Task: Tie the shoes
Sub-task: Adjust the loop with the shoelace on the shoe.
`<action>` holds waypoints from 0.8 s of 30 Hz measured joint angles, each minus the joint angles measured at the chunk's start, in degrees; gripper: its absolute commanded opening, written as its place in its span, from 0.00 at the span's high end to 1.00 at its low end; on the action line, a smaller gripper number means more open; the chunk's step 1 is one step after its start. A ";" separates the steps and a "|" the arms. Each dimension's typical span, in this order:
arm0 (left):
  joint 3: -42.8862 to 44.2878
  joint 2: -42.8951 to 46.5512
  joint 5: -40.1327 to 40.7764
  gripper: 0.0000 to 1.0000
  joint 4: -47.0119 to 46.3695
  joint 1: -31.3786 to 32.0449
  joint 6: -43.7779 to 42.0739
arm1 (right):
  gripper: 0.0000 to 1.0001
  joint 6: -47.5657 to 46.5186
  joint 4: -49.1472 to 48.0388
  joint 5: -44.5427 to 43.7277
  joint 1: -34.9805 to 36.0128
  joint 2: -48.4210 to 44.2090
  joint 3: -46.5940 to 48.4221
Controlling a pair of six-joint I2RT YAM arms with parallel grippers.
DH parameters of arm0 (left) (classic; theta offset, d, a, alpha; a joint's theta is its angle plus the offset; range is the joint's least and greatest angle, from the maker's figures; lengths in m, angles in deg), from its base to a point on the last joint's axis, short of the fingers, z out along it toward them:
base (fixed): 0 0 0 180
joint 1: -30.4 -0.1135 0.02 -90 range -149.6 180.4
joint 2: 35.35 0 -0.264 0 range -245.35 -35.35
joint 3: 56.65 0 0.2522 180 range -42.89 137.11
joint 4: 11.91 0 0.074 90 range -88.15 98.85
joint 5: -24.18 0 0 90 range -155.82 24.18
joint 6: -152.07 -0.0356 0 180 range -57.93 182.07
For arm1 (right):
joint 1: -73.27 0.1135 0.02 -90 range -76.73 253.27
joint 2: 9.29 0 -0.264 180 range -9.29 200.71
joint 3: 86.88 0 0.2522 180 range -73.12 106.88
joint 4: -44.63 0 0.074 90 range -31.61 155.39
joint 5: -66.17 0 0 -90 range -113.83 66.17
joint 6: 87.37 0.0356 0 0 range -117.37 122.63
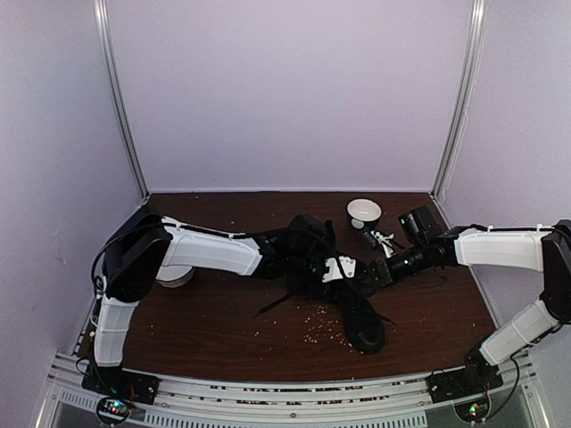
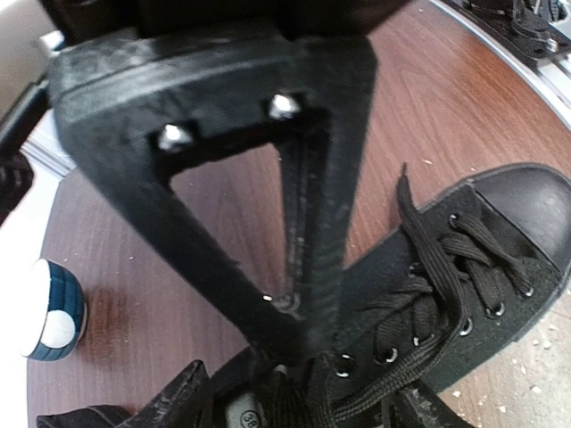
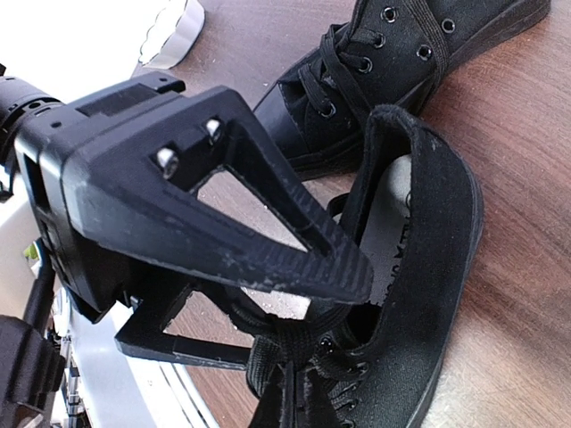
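Note:
Two black lace-up shoes lie mid-table: one farther back (image 1: 308, 239), one nearer with its toe toward the front edge (image 1: 361, 323). In the left wrist view, my left gripper (image 2: 232, 370) stands open over the collar of the nearer shoe (image 2: 482, 267), one finger (image 2: 303, 294) down by the top eyelets, the other (image 2: 169, 401) apart from it. My right gripper (image 3: 299, 325) is shut on a black lace (image 3: 268, 366) at the top of that shoe (image 3: 428, 267). The other shoe (image 3: 419, 45) lies just beyond. Both grippers meet over the nearer shoe, (image 1: 376, 272).
A blue-and-white bowl (image 1: 364, 212) stands at the back right. A white bowl (image 2: 49, 312) sits at the left under my left arm. Pale crumbs (image 1: 312, 332) are scattered over the brown table (image 1: 223, 330).

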 measured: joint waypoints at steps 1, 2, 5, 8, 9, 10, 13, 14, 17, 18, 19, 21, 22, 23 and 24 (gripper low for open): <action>0.04 0.00 -0.20 0.34 0.37 0.00 -0.24 | 1.00 0.00 0.02 0.00 0.00 0.00 0.00; 0.09 0.00 -0.35 0.34 0.68 0.00 -0.46 | 1.00 0.00 0.02 0.00 0.00 0.00 0.00; 0.52 -0.04 -0.61 0.41 1.07 0.00 -0.68 | 1.00 0.00 0.02 0.00 0.00 0.00 0.00; 0.85 -0.09 -1.25 0.48 0.85 0.00 -0.55 | 1.00 0.00 0.02 0.00 0.00 0.00 0.00; 0.96 -0.13 -1.44 0.51 0.76 0.00 -0.35 | 1.00 0.02 0.02 0.02 0.00 0.00 0.00; 1.11 -0.26 -1.64 0.52 0.66 0.00 -0.13 | 1.00 0.00 0.02 0.02 0.00 0.00 0.00; 2.03 -1.07 -2.03 0.54 0.50 0.00 0.44 | 1.00 0.02 0.02 0.02 0.00 0.00 0.00; 2.19 -1.31 -2.10 0.56 0.55 0.00 0.59 | 1.00 0.02 0.02 0.02 0.00 -0.02 0.00; 2.34 -2.03 -2.19 0.60 0.57 0.00 1.07 | 1.00 0.02 0.07 0.02 0.00 -0.17 0.00; 2.34 -2.29 -2.16 0.63 0.59 0.00 1.22 | 1.00 0.02 0.07 0.04 0.00 -0.26 0.00; 2.34 -2.49 -2.14 0.66 0.61 0.00 1.42 | 1.00 0.02 0.09 0.04 0.00 -0.35 0.00; 2.34 -2.91 -2.12 0.71 0.63 0.00 1.84 | 1.00 0.00 0.20 0.07 0.00 -0.52 0.00; 2.34 -2.99 -2.12 0.74 0.61 0.00 2.03 | 1.00 0.00 0.28 0.07 0.00 -0.55 0.00; 2.34 -3.04 -2.21 0.75 0.61 0.02 2.27 | 1.00 0.00 0.39 0.09 0.00 -0.55 0.00; 2.34 -3.04 -2.25 0.76 0.63 0.02 2.62 | 1.00 -0.02 0.52 0.17 0.00 -0.57 0.00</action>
